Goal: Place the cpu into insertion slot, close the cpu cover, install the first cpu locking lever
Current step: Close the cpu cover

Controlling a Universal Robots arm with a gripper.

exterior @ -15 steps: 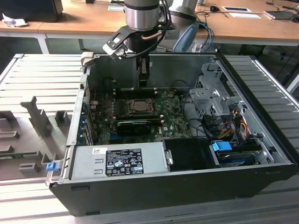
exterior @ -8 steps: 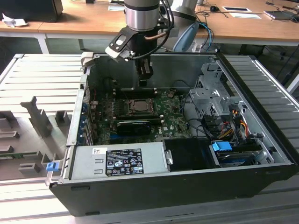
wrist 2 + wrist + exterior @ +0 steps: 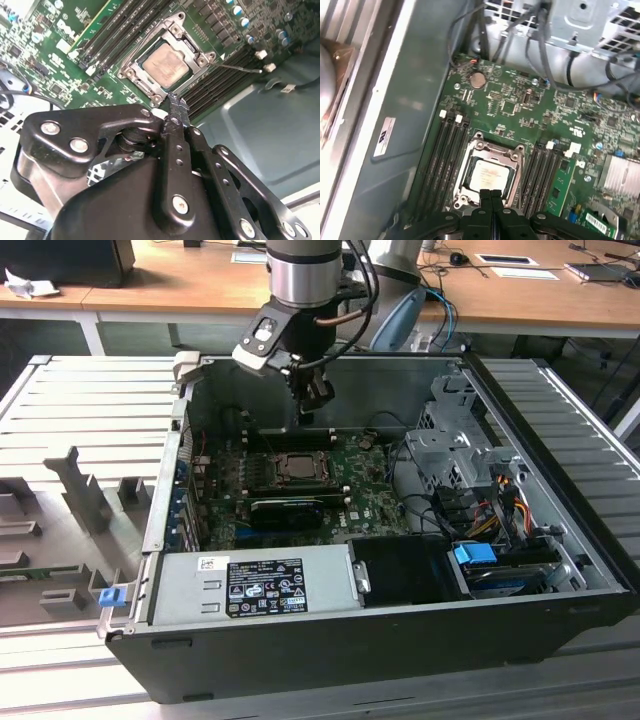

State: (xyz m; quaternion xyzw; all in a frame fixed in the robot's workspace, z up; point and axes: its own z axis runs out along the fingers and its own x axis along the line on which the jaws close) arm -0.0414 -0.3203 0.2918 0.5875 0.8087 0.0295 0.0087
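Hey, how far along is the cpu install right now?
The cpu sits in the insertion slot with the cpu cover down over it. The end effector hovers nearby, shut and empty. A locking lever juts out sideways, seemingly unlatched.

The grey ribbed metal surface [image 3: 90, 400] carried an open black computer case [image 3: 380, 650], lying flat. Grey upright fixtures [image 3: 88, 502] stood beside it, toward the exterior view's left.
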